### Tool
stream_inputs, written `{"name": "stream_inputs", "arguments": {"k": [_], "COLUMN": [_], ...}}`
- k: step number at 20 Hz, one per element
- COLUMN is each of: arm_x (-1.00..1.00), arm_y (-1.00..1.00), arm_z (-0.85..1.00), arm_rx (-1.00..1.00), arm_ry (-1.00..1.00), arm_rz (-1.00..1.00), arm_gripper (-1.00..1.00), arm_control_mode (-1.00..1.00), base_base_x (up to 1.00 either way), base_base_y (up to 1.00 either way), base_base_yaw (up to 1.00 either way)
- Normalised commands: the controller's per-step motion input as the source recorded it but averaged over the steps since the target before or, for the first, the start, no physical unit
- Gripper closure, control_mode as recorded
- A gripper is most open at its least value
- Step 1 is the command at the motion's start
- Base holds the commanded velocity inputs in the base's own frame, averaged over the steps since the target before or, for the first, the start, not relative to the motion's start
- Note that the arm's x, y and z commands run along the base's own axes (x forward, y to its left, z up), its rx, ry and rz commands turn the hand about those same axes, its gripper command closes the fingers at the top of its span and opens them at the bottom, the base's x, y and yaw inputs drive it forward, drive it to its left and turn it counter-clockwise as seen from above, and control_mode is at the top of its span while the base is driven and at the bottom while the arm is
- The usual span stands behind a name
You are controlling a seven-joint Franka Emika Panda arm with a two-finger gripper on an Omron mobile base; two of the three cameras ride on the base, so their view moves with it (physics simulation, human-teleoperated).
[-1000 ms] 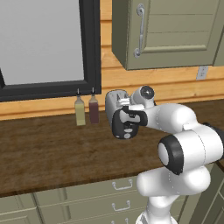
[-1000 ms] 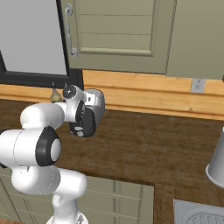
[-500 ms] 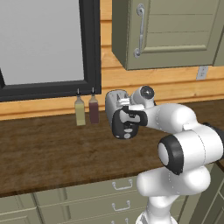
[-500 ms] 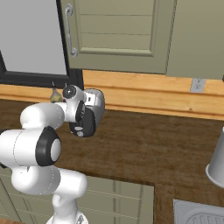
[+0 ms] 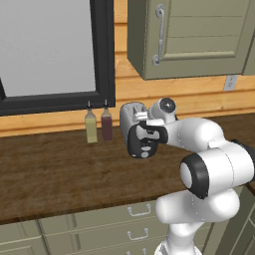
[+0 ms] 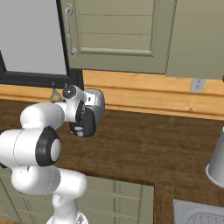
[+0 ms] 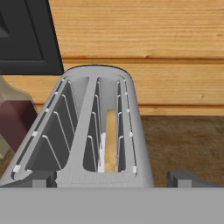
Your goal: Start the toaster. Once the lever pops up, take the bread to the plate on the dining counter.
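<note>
1. We see the toaster (image 7: pixel 94 131) at the back of the dark wood tabletop (image 5: pixel 55 169), close to the wooden wall; in the left base view the arm covers only part of its body (image 5: pixel 130 112).
2. The bread (image 7: pixel 110 140) stands on edge in the right-hand slot in the hand view, sunk below the slot rim. The left slot holds nothing that we can see.
3. The end effector (image 5: pixel 143 142) hangs just above and in front of the toaster, looking along its top. Its fingers stand wide apart with nothing between them; one dark fingertip (image 7: pixel 186 178) shows at the bottom right of the hand view, well off the toaster's side.
4. The lever is hidden from us and the black end face is partly in view; we cannot tell the lever's position.
5. Two bottles (image 5: pixel 98 124) stand just left of the toaster by the wall, near but apart from it. That side is tight.
6. To the toaster's right, the tabletop runs open along the wall in the right base view (image 6: pixel 148 135), with a grey cylinder (image 6: pixel 216 159) far off at the right edge.
7. The front edge of the tabletop lies well forward of the toaster, above drawers (image 5: pixel 134 219).
8. A cabinet (image 5: pixel 194 35) hangs overhead, and a dark-framed window (image 5: pixel 50 50) is at the left.
</note>
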Motion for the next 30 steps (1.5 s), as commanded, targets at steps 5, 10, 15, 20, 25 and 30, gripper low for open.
{"name": "stream_inputs", "arguments": {"k": [5,10,15,20,25,30], "arm_x": [0.00,0.00,0.00,0.00,0.00,0.00], "arm_y": [0.00,0.00,0.00,0.00,0.00,0.00], "arm_z": [0.00,0.00,0.00,0.00,0.00,0.00], "arm_rx": [0.00,0.00,0.00,0.00,0.00,0.00], "arm_ry": [0.00,0.00,0.00,0.00,0.00,0.00], "arm_rz": [0.00,0.00,0.00,0.00,0.00,0.00], "arm_gripper": [-1.00,-1.00,-1.00,-1.00,-1.00,-1.00], "arm_control_mode": [-1.00,-1.00,-1.00,-1.00,-1.00,-1.00], "base_base_x": [0.00,0.00,0.00,0.00,0.00,0.00], "base_base_y": [0.00,0.00,0.00,0.00,0.00,0.00], "base_base_yaw": [0.00,0.00,0.00,0.00,0.00,0.00]}}
